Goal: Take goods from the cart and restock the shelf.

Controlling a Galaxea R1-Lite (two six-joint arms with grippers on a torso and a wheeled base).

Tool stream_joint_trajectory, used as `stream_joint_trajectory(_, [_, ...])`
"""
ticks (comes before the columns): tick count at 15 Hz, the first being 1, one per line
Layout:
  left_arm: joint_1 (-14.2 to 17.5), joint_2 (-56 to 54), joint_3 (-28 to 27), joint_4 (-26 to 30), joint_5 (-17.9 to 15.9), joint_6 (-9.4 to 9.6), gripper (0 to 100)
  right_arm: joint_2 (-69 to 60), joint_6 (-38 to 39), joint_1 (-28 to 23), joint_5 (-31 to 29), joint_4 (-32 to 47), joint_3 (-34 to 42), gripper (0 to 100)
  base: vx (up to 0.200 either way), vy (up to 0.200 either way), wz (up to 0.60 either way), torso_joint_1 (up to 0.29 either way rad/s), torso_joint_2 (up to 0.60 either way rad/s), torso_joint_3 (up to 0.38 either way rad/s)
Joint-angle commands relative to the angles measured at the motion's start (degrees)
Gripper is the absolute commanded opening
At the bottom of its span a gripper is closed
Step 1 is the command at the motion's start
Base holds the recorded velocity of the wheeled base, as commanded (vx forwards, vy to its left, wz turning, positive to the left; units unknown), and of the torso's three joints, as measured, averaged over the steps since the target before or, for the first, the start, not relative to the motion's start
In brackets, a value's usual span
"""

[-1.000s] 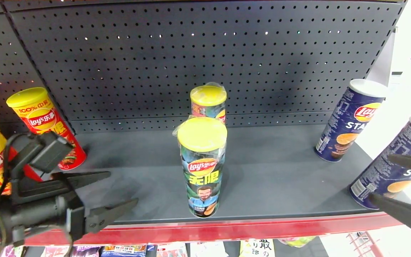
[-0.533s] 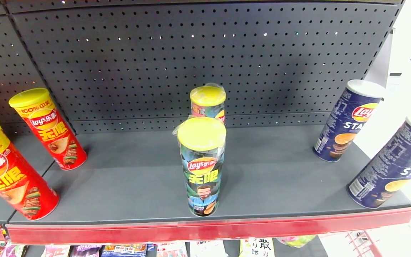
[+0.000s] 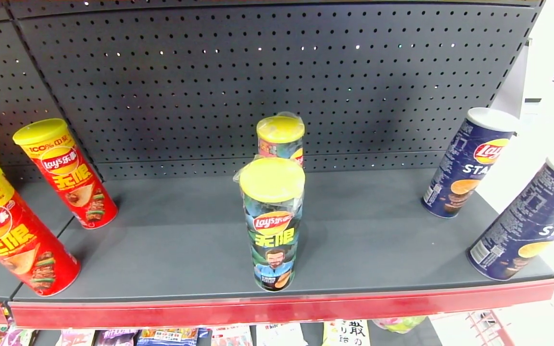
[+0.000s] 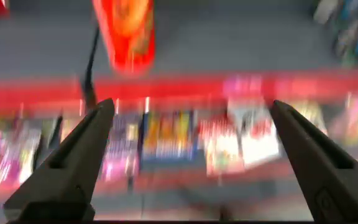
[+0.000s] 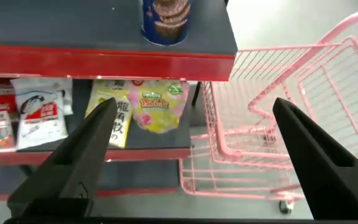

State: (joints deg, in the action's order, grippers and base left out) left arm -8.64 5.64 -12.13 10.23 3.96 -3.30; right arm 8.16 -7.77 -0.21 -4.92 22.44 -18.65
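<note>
Found left pincer (image 4: 191,104) spread wide and empty in the left wrist view, facing the shelf (image 4: 241,37) front, with a red can (image 4: 129,31) upright on it. Found right pincer (image 5: 192,104) equally released and empty in the right wrist view, with the pink cart (image 5: 303,124) beyond it, lower than the shelf and off its right end; could not make out goods in the cart or their long axis. Judged the right arm nearer the cart, so a downward, rightward reach. Saw, in the head view, a green can (image 3: 272,226) upright mid-shelf, blue cans (image 3: 469,163) toward the right end.
</note>
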Motion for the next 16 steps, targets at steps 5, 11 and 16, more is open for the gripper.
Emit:
stream_joint_trajectory(5, [12.07,1.91,11.43,-11.11,2.72,2.25,100,-7.63,3.2,0.38,9.5,-13.13,12.76,100,0.0,0.0,0.0,0.0,0.0,0.0])
stream_joint_trajectory(11, [13.13,-0.9,12.13,-10.32,-7.39,3.13,100,-8.16,4.6,0.47,9.41,-21.56,16.81,100,0.0,0.0,0.0,0.0,0.0,0.0])
stream_joint_trajectory(16, [12.69,-0.72,12.13,-10.14,-8.27,3.3,100,-8.16,7.85,0.47,3.43,-22.62,18.56,100,0.0,0.0,0.0,0.0,0.0,0.0])
